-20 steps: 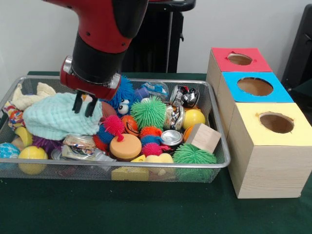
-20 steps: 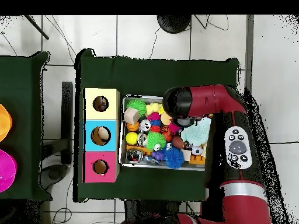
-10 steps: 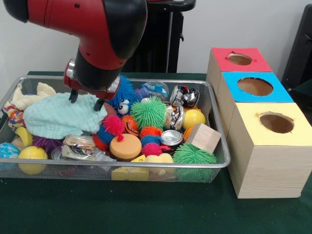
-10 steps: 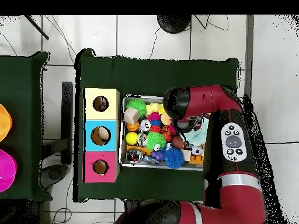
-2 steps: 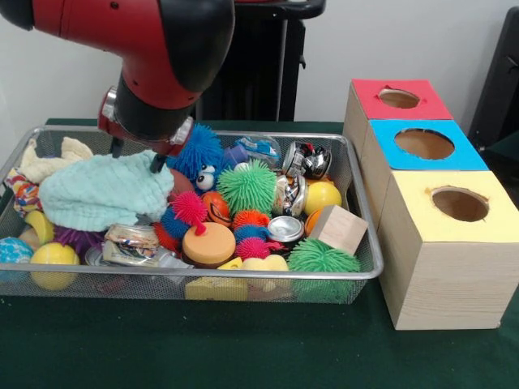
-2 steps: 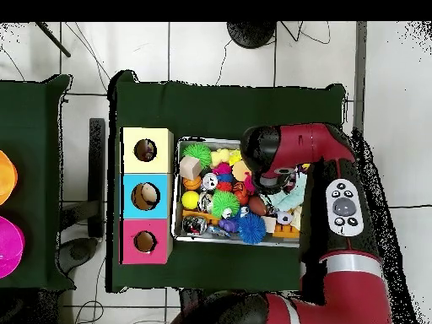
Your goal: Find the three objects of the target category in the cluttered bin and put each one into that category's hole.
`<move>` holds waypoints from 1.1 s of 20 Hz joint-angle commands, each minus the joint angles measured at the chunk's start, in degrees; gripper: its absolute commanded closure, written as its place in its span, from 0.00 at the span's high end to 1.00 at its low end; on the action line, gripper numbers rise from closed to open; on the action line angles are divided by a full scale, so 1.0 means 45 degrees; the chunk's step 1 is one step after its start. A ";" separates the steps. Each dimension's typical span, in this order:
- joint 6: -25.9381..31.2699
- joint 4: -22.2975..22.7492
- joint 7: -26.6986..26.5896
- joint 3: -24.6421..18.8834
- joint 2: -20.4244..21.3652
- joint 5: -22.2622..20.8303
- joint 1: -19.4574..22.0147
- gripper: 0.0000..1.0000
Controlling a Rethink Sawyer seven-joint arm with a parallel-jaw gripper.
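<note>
A wire mesh bin [image 5: 243, 278] holds a jumble of toys, cans and cloths. My gripper [image 5: 138, 156] is low over the bin's left half, open, its two dark fingers [image 5: 159, 162] set on either side of the top fold of a mint green cloth [image 5: 97, 193]. The cloth lies on other items and nothing is lifted. Right of the bin stand three wooden boxes with holes: red-topped [image 5: 400, 99], blue-topped [image 5: 424, 144] and yellow-topped [image 5: 460, 203]. In the overhead view the arm [image 6: 295, 152] hides the gripper; a corner of the cloth [image 6: 291, 196] shows beside it.
Around the cloth lie a blue furry toy with eyes [image 5: 201, 158], a green spiky ball [image 5: 247, 186], crushed cans [image 5: 306, 159], a wooden block [image 5: 338, 229], a yellow ball [image 5: 323, 196], an orange disc [image 5: 208, 243] and a cream rag [image 5: 49, 162]. The bin's walls ring it all.
The fingers, close together a second ago, have spread. The gripper has shifted slightly left and back and now sits on the cloth's top edge. The arm's elbow has swung.
</note>
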State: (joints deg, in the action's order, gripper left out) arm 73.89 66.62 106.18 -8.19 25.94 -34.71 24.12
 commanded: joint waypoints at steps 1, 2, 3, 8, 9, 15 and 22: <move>-0.0074 0.1336 -0.5052 -0.1256 0.1052 -0.0152 0.0795 0.00; -0.0341 0.1616 -0.4896 -0.1362 0.1262 0.0013 0.0899 0.00; -0.0755 0.1970 -0.4596 -0.1460 0.1507 0.0202 0.1004 0.00; -0.3455 0.3850 -0.2554 -0.2185 0.2752 0.1428 0.1769 0.00; -0.3750 0.4093 -0.2259 -0.2198 0.2970 0.1539 0.1799 0.00; -0.4473 0.5763 -0.1501 -0.1751 0.5066 0.2096 0.1576 0.00; -0.6297 0.8106 -0.1194 -0.1558 0.6778 0.2355 0.1362 0.00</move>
State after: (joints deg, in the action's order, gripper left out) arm 53.29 87.62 104.86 -11.45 48.55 -26.16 31.01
